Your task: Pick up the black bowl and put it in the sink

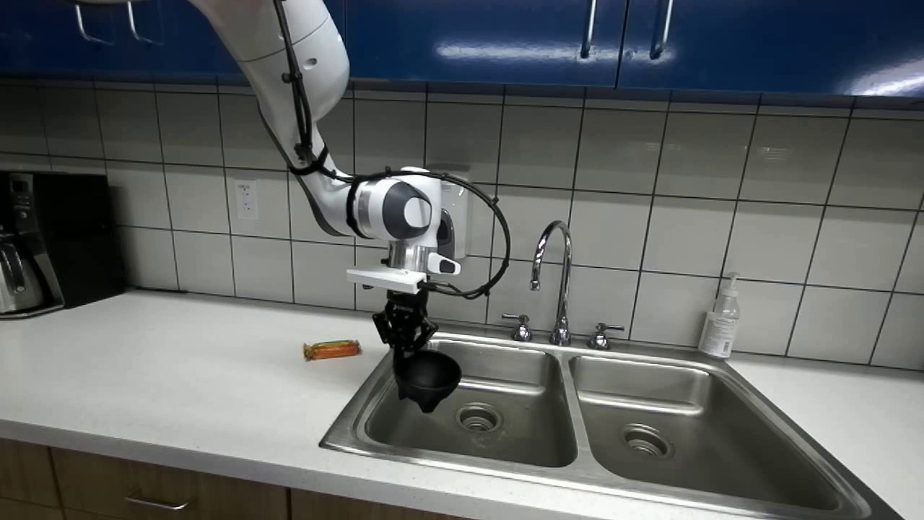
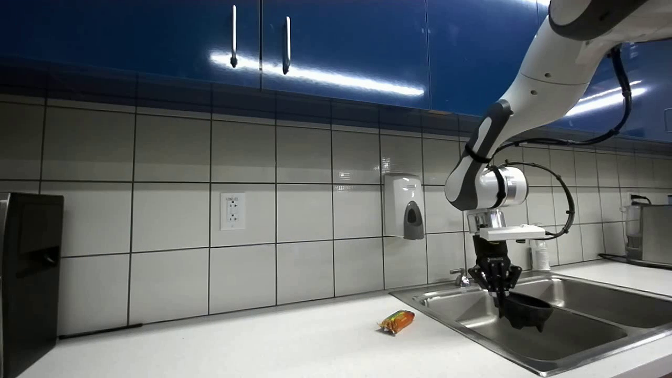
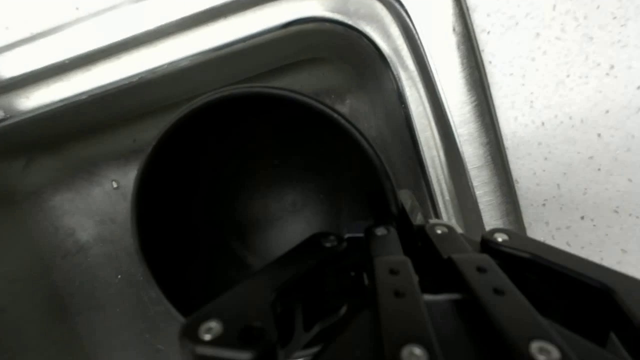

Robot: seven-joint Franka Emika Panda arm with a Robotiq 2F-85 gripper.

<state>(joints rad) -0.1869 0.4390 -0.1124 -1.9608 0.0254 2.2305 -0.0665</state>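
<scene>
From here I see a packet (image 1: 332, 350) and coffee maker (image 1: 72, 238) on the bench (image 1: 188, 383), a dispenser (image 2: 400, 202) and outlet (image 2: 232, 211) on the tiles (image 2: 302, 210), blue cupboards (image 1: 505, 25) above.

The black bowl (image 1: 429, 379) looks smooth and matt, the gripper (image 2: 499, 303) matt with shiny metal screws (image 3: 210, 330). The sink (image 1: 520, 433) is satin steel, the gooseneck faucet (image 1: 564, 289) polished chrome. Wall tiles (image 1: 693, 238) and cabinet doors (image 2: 346, 42) are glossy, the drawer front (image 1: 238, 495) wood-grained, the worktop (image 1: 180, 375) smooth, the packet (image 2: 397, 321) crinkled plastic.

- One black bowl (image 1: 428, 377)
- One sink (image 1: 586, 473) — two basins (image 1: 523, 433), two drains (image 1: 478, 417)
- One faucet (image 1: 565, 289), two tap handles (image 1: 598, 337)
- One orange packet (image 1: 332, 350), one bottle (image 1: 720, 328)
- Four cabinet handles (image 1: 589, 29) — top of an exterior view
</scene>
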